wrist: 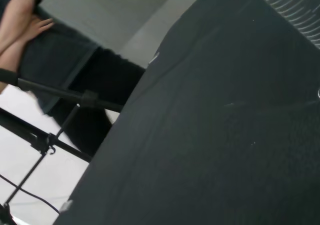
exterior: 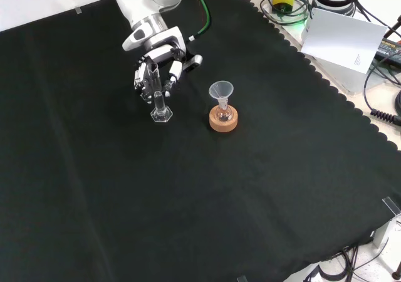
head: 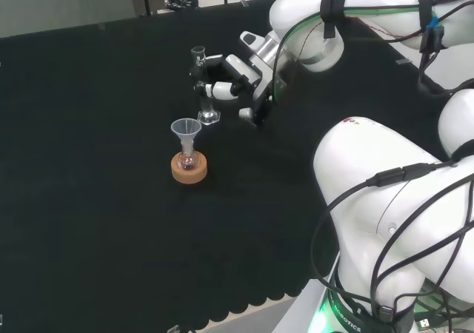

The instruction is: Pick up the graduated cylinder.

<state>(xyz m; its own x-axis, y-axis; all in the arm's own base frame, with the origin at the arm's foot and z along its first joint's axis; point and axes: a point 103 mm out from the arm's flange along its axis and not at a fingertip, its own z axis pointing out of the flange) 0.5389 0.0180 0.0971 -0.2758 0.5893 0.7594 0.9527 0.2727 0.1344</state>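
**One tall cylinder, one careful grip**

One clear graduated cylinder (head: pixel 204 85) is held in the hand above the black cloth (head: pixel 89 200), in the upper middle of the head view, with its flat base (exterior: pixel 161 114) clear of the cloth at the upper left of centre in the front view. The hand (head: pixel 233 78) sits just to its right in the head view, and its fingers (exterior: pixel 154 78) curl round the upper part of the tube. From these views the fingers look wrapped on the cylinder, though the glass is hard to read and I cannot tell how fully they touch it.

Below the cylinder in the head view, and to its right in the front view, a small flask (head: pixel 188 157) with a funnel (head: pixel 186 129) in its neck sits in a cork ring (head: pixel 189 169). It is near the cylinder but apart from it.

My judgement is that the step in hand is carrying the lifted cylinder. Doing it well means keeping the tube upright while the fingers and thumb hold it from opposite sides, so it does not tilt. Any sideways travel should lead away from the funnel, whose wide rim stands at about the height of the tube's middle. A tall, smooth tube may slip or swing if held too close to its top.
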